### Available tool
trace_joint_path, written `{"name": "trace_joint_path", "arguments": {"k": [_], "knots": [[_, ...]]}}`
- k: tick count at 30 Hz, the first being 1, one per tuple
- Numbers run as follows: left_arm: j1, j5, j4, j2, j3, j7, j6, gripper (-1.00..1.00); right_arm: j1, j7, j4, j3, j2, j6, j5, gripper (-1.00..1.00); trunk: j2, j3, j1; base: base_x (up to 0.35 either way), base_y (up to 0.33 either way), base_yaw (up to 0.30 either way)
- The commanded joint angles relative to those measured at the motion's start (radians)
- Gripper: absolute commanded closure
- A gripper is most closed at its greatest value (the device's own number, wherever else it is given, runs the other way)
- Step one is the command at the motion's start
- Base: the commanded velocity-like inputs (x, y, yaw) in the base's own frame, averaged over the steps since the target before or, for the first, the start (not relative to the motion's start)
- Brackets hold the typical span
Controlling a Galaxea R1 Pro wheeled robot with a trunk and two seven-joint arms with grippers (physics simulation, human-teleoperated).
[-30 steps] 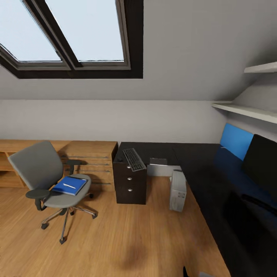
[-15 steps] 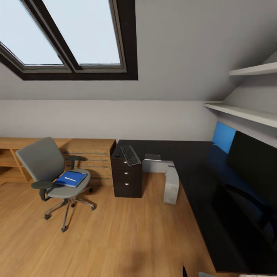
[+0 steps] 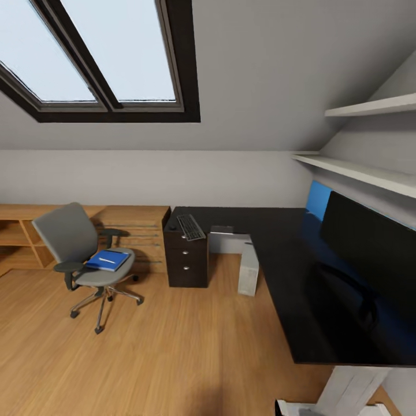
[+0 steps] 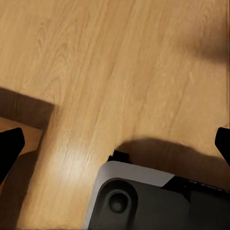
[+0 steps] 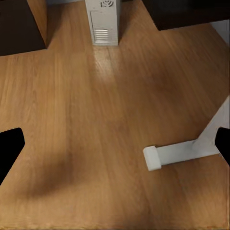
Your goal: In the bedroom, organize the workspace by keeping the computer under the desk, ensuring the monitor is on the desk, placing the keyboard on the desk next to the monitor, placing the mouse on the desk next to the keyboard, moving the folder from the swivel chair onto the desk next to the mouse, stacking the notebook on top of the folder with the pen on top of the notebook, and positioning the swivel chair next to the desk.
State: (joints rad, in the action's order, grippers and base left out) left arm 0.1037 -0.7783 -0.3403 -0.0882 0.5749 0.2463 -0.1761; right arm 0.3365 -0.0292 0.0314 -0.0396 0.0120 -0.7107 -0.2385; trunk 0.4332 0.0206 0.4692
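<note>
Two grippers, both spread wide, holding nothing.
From the head, the folder (image 3: 108, 260) and pen (image 3: 106, 260) lie on the chair (image 3: 81, 254) at 9 o'clock, keyboard (image 3: 190, 227) on the desk (image 3: 271, 248); the right wrist sees the computer (image 5: 102, 21) at 12 o'clock, the left wrist just floor (image 4: 120, 72).

Head view high, facing desk (image 3: 300, 277), both wrist views looking down at floor (image 5: 115, 134)

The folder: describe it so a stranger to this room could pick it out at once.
Under the skylight, left of the black desk, stands a grey swivel chair on the wood floor. The folder lies flat on its seat, something thin and white on top. It is the bright blue rectangle there, unlike the upright blue wall panel.
</note>
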Motion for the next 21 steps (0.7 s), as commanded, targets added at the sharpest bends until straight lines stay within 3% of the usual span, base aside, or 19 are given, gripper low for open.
{"name": "trace_joint_path", "arguments": {"k": [1, 11, 21], "knots": [[0.001, -0.008, -0.002, -0.001, 0.009, 0.007, -0.003, -1.00, 0.001, -0.003, -0.001, -0.004, 0.000, -0.002, -0.004, -1.00, -0.005, -0.001, -0.004, -0.305, -0.186, -0.197], [0.001, -0.009, -0.002, -0.001, 0.008, 0.006, -0.003, -1.00, 0.001, -0.003, -0.001, -0.005, 0.000, -0.002, -0.001, -1.00, -0.019, -0.007, -0.012, -0.263, -0.211, -0.253], [0.001, -0.011, -0.001, -0.002, 0.004, 0.001, -0.011, -1.00, 0.001, -0.003, -0.001, -0.005, 0.000, -0.002, 0.001, -1.00, -0.019, -0.007, -0.012, -0.038, -0.034, -0.269]]}}
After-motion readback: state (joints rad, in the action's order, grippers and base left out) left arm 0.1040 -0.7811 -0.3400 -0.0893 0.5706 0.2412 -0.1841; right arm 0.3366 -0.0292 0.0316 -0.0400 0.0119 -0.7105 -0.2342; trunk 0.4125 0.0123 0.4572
